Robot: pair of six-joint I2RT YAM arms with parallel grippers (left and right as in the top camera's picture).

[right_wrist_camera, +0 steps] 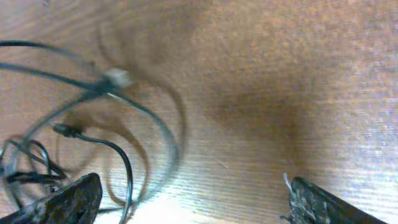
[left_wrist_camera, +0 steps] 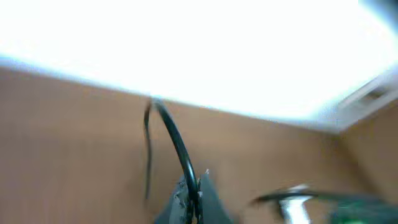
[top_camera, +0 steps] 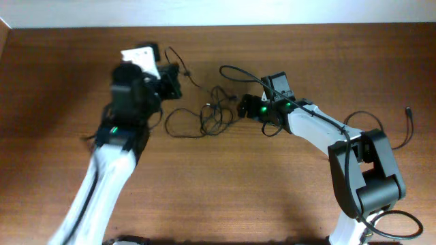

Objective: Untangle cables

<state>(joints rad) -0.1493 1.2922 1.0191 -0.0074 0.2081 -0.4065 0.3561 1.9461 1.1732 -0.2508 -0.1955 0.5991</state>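
Your left gripper [top_camera: 174, 76] sits upper left of centre in the overhead view, jaws pressed together on one thin strand of the cables [top_camera: 212, 112]. The left wrist view shows that strand rising out of the closed tips. Your right gripper [top_camera: 240, 107] stands with its jaws wide apart and nothing between them, just right of the knot, its mouth facing left toward it. The tangle lies on the table [top_camera: 272, 190] between the two grippers at the centre of the overhead frame. A loose loop spills to the lower left, and one strand runs up and left to the pinched end. The right gripper is the nearer one to the knot. In the right wrist view the wires crowd the left edge, beside the left finger rather than centred between the fingers. I judge you should shift toward that side before you close.
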